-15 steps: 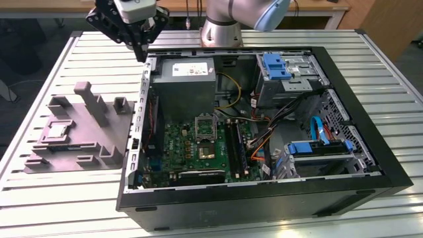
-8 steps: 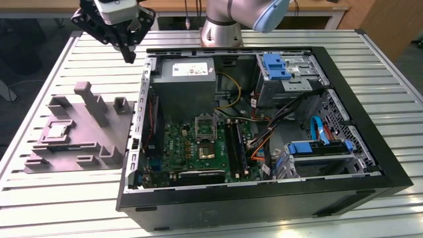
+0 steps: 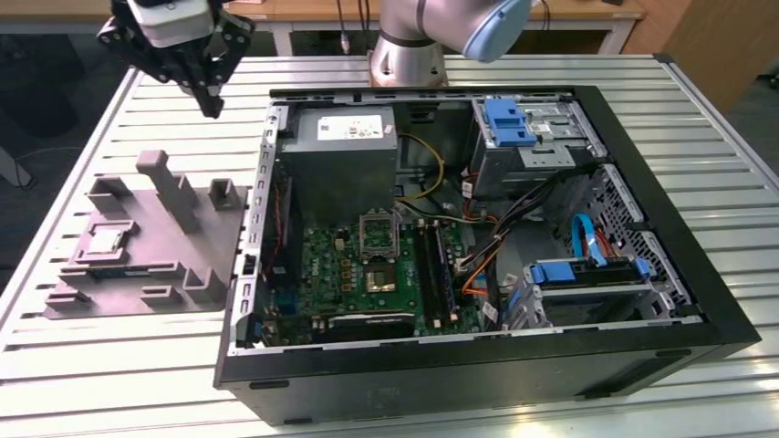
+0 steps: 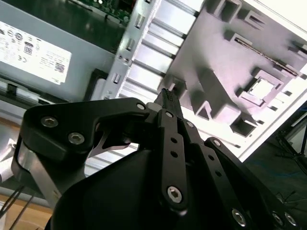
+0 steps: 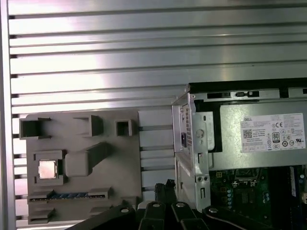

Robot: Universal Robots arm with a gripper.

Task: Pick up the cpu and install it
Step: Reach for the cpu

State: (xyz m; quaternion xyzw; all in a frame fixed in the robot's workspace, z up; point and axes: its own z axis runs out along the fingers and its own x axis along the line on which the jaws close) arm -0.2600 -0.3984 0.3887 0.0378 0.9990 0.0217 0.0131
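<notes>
End effector (image 3: 210,100) closed, empty, hovering over worktop (image 3: 109,383). I see cpu (image 5: 47,169) seated in grey fixture (image 5: 110,182) pocket. Probably light, stiff, thin, slippery, fragile; I'd pinch opposite edges.

We are seeing a slatted aluminium table (image 3: 122,383) spreading across the exterior view, a wooden desk (image 3: 292,9) on white legs (image 3: 283,38) standing behind it, dark floor (image 3: 43,100) showing at the exterior view's left, and bright light glaring off the slats (image 5: 144,62) in the first wrist view
</notes>
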